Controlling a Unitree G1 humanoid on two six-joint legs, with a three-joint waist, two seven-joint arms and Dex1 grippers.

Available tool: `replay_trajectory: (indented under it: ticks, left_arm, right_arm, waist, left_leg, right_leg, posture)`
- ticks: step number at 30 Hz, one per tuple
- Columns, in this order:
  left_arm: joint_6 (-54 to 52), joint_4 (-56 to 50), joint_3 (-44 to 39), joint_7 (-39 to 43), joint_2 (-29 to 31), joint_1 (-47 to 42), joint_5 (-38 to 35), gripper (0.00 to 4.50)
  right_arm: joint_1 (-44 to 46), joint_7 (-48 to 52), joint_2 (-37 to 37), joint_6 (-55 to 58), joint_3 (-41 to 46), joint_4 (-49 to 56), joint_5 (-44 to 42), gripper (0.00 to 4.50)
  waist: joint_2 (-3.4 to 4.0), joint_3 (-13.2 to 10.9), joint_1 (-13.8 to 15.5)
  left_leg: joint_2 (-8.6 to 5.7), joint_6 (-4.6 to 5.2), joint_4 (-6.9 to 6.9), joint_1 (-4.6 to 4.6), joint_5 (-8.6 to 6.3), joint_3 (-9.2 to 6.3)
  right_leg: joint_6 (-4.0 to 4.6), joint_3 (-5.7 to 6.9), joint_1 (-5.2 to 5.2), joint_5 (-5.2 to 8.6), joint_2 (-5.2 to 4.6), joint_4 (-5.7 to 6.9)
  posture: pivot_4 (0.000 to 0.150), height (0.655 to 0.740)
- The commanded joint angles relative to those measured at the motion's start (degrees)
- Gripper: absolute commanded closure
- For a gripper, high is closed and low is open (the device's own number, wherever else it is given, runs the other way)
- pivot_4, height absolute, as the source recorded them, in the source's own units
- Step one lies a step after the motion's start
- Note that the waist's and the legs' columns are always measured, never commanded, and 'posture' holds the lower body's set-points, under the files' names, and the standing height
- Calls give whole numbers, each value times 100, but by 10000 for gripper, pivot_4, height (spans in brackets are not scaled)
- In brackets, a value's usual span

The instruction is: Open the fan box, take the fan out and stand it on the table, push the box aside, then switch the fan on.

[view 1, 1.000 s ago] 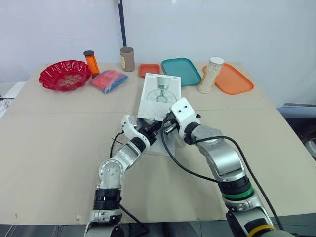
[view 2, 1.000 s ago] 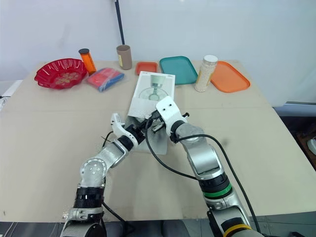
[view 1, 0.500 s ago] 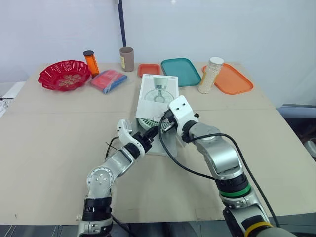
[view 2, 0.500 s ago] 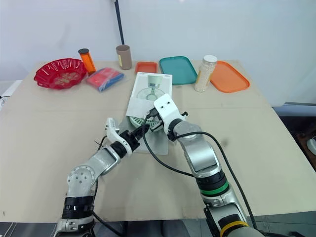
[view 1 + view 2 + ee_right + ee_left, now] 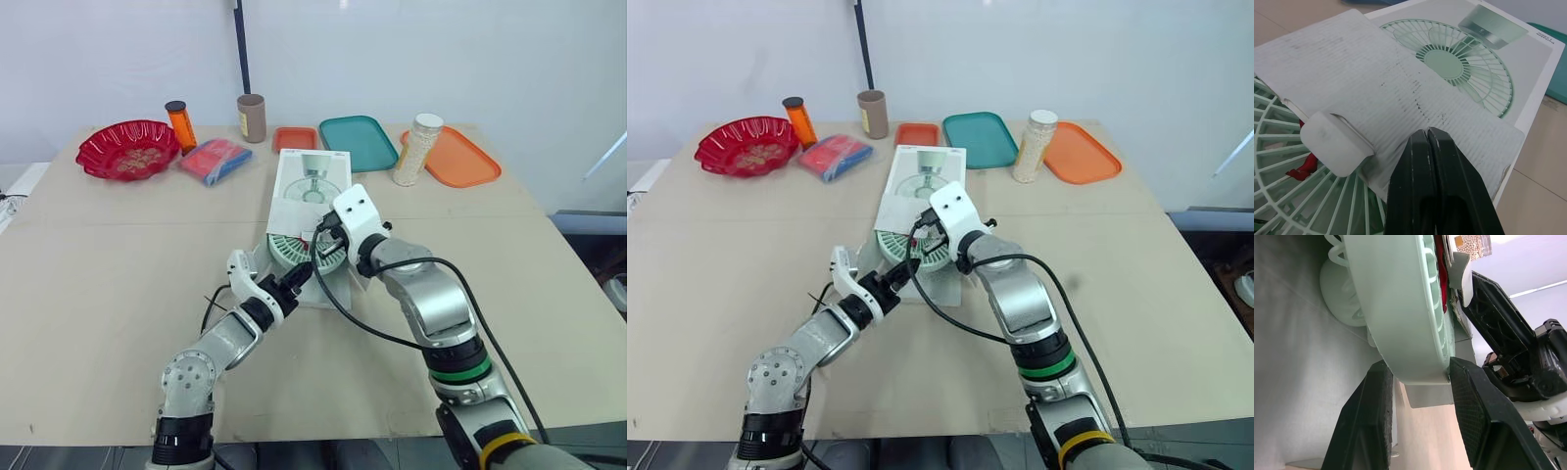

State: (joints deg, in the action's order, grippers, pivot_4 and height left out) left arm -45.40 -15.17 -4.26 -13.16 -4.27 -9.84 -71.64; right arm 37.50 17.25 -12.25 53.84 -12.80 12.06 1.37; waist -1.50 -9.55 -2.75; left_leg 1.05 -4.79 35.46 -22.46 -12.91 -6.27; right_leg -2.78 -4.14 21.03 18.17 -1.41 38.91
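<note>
The fan (image 5: 297,252) lies half out of the near end of the fan box (image 5: 315,181), mid-table. The left gripper (image 5: 291,285) pinches the fan's near rim between its fingers (image 5: 1370,421). The right gripper (image 5: 1428,181), its jaws pressed together, seems to rest on the box flap (image 5: 1400,93), at the fan's right edge.

A wide tan table (image 5: 88,294) fills the lower and middle frame, with a thin seam (image 5: 118,221) running across its top. Behind it, across the upper frame, stands a plain pale blue-white wall (image 5: 490,49), evenly lit. A thin dark pole (image 5: 242,49) rises against the wall at upper centre-left. Dark grey floor (image 5: 600,262) shows at the right edge.
</note>
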Motion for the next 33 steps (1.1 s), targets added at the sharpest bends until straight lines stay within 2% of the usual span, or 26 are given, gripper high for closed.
replay_trajectory:
  ticks: [1,14,20,21,23,28,29,33]
  left_arm:
    - [2,37,-44,-272,-94,217,94,32182]
    - [-237,-556,-70,-716,301,718,-784,32182]
    - [-179,-568,20,-597,490,739,-723,32182]
    - [-156,-569,33,-566,492,729,-691,24653]
    - [-127,-614,49,-536,521,722,-629,17345]
    - [41,-678,-82,-444,543,718,-794,2891]
    - [101,-666,-150,-460,520,690,-884,1231]
    - [220,-581,-348,-431,573,558,-1019,1231]
  right_arm:
    - [38,-19,21,102,101,-221,-41,45000]
    - [79,-41,162,220,179,-380,-174,45000]
    - [55,-43,155,205,158,-392,-177,45000]
    - [50,-45,156,201,152,-393,-174,45000]
    - [40,-49,143,177,139,-398,-158,45000]
    - [5,-37,78,68,79,-419,-104,45000]
    - [-5,-31,68,46,66,-426,-99,45000]
    - [-25,-31,52,3,55,-443,-99,45000]
  waist:
    - [0,0,0]
    - [1,1,-2]
    - [1,2,0]
    - [2,3,1]
    - [3,3,2]
    - [3,2,2]
    - [3,2,2]
    - [3,2,2]
  left_leg:
    - [0,0,0,0,0,0]
    - [1,2,-2,0,-1,0]
    - [1,1,-3,1,-1,0]
    - [1,1,-3,1,0,0]
    - [1,1,-5,1,-1,0]
    - [1,0,-5,0,0,0]
    - [1,0,-5,0,0,0]
    - [1,0,-5,-1,0,0]
  right_leg:
    - [0,0,0,0,0,0]
    - [0,-1,0,0,0,-2]
    - [2,0,0,1,0,-3]
    - [2,0,0,1,0,-3]
    - [1,0,0,1,0,-3]
    - [1,0,1,1,-1,-3]
    - [1,0,1,1,-1,-3]
    - [1,0,2,1,0,-3]
  posture:
    - [1500,7400]
    - [1500,7400]
    - [1500,7400]
    - [1500,7400]
    - [1500,7400]
    - [1500,7400]
    - [1500,7400]
    - [1500,7400]
